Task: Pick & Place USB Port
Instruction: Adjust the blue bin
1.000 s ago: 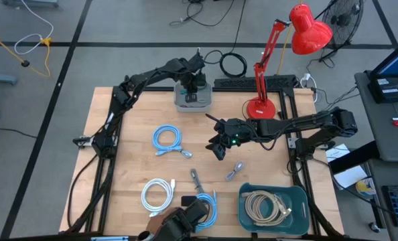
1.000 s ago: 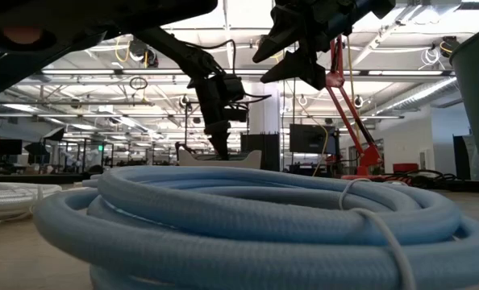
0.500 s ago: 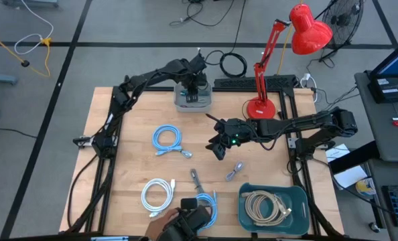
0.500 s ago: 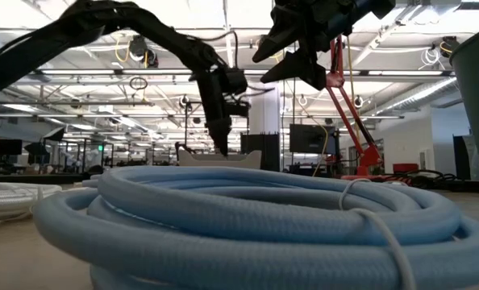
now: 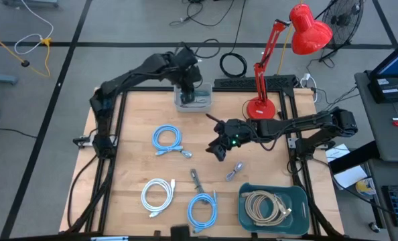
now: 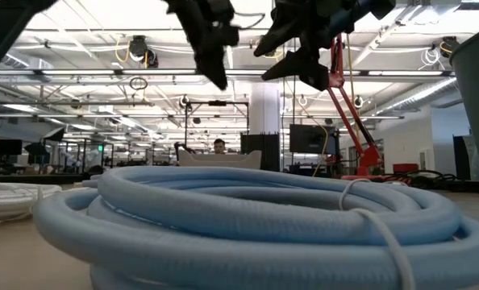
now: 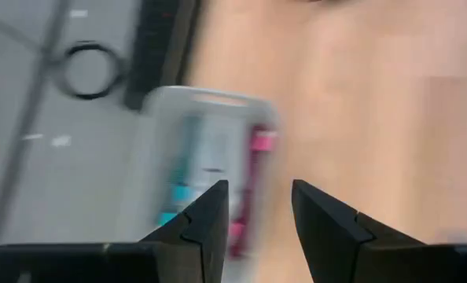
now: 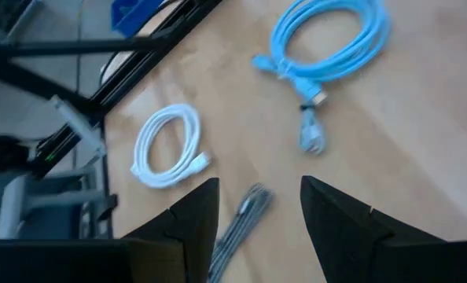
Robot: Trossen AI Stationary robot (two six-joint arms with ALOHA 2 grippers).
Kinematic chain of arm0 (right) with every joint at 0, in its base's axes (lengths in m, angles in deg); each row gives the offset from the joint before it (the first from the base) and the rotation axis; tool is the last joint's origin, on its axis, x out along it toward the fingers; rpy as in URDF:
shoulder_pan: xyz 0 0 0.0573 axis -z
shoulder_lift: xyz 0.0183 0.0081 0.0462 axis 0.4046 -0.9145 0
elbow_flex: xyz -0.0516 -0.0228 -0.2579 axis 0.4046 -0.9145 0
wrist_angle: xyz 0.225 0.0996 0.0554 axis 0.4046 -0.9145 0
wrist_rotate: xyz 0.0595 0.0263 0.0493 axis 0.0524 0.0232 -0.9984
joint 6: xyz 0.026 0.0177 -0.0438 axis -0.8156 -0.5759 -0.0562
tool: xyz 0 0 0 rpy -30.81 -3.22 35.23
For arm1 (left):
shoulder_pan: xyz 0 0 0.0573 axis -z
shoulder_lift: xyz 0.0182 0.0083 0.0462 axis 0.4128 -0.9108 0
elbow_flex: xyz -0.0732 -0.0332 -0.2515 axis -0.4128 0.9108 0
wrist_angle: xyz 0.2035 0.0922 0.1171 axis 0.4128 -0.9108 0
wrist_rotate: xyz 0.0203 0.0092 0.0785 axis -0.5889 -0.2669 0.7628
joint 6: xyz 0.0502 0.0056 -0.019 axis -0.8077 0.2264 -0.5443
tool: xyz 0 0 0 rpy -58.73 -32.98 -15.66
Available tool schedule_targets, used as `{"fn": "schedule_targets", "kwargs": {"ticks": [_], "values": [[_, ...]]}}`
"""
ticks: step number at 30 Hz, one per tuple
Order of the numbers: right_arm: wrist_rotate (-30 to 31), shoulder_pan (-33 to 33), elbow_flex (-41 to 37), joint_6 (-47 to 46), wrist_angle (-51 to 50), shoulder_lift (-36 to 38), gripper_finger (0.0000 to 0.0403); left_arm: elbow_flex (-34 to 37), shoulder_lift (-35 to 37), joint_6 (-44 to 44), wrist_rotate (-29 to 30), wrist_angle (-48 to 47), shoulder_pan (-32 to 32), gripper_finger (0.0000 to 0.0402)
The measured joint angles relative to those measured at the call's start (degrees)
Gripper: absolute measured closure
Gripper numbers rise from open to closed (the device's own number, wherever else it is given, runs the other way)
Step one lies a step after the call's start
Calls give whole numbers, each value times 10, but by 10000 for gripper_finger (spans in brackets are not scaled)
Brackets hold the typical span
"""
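A grey tray [image 5: 193,100] stands at the table's far edge; in the left wrist view this tray [image 7: 170,157] holds small pink and teal items, blurred. My left gripper [image 5: 187,79] hovers above it, open and empty [image 7: 257,224], and shows high in the low view [image 6: 214,60]. My right gripper [image 5: 218,150] hangs open over the table's middle [image 8: 257,212], touching nothing. Below it lies a short grey braided lead [image 8: 243,222], also seen from above [image 5: 195,179]. A small grey plug [image 5: 236,171] rests flat on the table near the blue bin.
Two blue cable coils [image 5: 167,139] [image 5: 202,209] and a white coil [image 5: 157,195] lie on the wood. A blue bin [image 5: 299,201] at the near right holds a beige cable. A red lamp [image 5: 260,107] stands at the far right. A black cable ring [image 5: 234,65] lies beyond the far edge.
My left gripper has risen from the grey tray, and that arm's elbow has swung toward the table's left and far edge. A person's hand at the near edge has drawn back out of view, leaving a blue coil on the table.
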Motion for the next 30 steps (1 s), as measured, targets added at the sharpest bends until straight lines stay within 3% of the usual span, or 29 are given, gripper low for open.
{"fn": "schedule_targets", "kwargs": {"ticks": [4, 8, 14, 22, 30], "values": [[-52, -9, 0, 5, 3, 0, 232, 0, 40, 33, -98, -64, 29, 256], [-111, -28, 0, 14, 4, 0, 232, 11, 71, 51, -151, -107, 80, 256], [-135, -70, 0, 15, 2, 0, 232, 85, 117, 91, -146, -105, 187, 256], [-135, -114, 0, -21, 5, 8, 232, 249, 170, 210, -143, 11, 302, 256], [-133, -132, 0, -51, 129, 34, 232, 358, 199, 335, -110, 124, 390, 256]]}}
